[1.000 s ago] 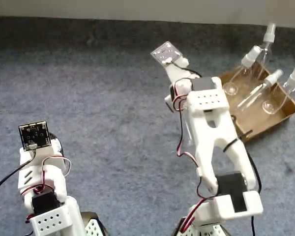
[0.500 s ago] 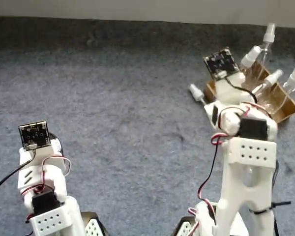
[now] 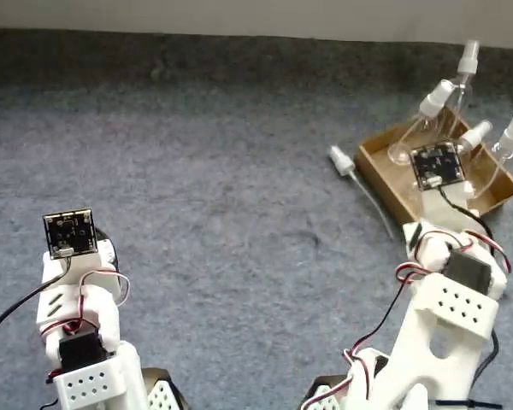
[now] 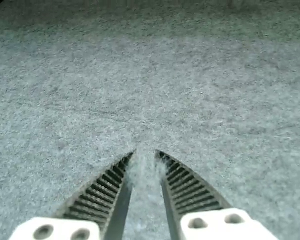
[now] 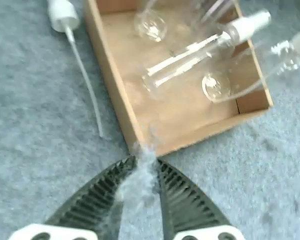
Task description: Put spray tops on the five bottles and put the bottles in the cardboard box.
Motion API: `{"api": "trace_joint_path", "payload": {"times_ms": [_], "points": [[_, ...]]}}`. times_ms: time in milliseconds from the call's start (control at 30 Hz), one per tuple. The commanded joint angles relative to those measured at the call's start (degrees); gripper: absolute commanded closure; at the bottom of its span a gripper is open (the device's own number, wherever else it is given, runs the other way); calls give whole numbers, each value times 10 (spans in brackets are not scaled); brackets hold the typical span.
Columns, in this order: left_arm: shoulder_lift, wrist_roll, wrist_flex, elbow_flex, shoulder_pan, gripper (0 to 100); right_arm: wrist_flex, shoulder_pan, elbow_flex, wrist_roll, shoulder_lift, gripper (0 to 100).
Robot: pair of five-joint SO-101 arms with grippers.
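The cardboard box (image 3: 392,193) sits at the right of the carpet, and several clear bottles (image 3: 415,128) with white spray tops lean in it. In the right wrist view one bottle (image 5: 190,52) lies across the box (image 5: 115,85). A loose spray top (image 3: 341,159) with its long tube lies on the carpet just left of the box, also seen at the spray top (image 5: 63,11) in the right wrist view. My right gripper (image 5: 146,161) hovers shut and holding nothing near the box's front corner. At the lower left, my left gripper (image 4: 146,153) is shut over bare carpet.
Grey carpet (image 3: 197,171) covers the table. The left arm (image 3: 73,290) stands at the lower left and the right arm (image 3: 449,290) at the lower right, close to the box. A pale wall runs along the far edge.
The right arm has swung from the middle to the right and drawn back in front of the box, uncovering the loose spray top. The left arm has shifted slightly.
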Motion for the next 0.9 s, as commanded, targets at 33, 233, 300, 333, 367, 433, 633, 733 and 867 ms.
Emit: {"api": "trace_joint_path", "payload": {"times_ms": [33, 233, 300, 333, 367, 433, 633, 733, 867], "points": [[-6, -5, -10, 11, 13, 982, -17, 48, -5, 9, -3, 967], [-6, -5, -10, 11, 13, 982, 36, 48, -6, 10, -4, 967], [-6, -5, -10, 11, 13, 982, 131, 44, -7, 10, -4, 966], [-6, -5, -10, 11, 13, 982, 170, 41, -9, 10, -4, 958], [-6, -5, -10, 11, 13, 982, 204, 36, -13, 10, -4, 941], [-6, -5, -10, 11, 13, 982, 242, 25, -26, 10, -4, 898], [-6, -5, -10, 11, 13, 982, 361, 17, -50, 56, -4, 859], [-6, -5, -11, 11, 13, 982, 447, 19, -60, 115, -4, 859], [-6, -5, -11, 11, 13, 982, 490, 22, -63, 146, -4, 857]]}}
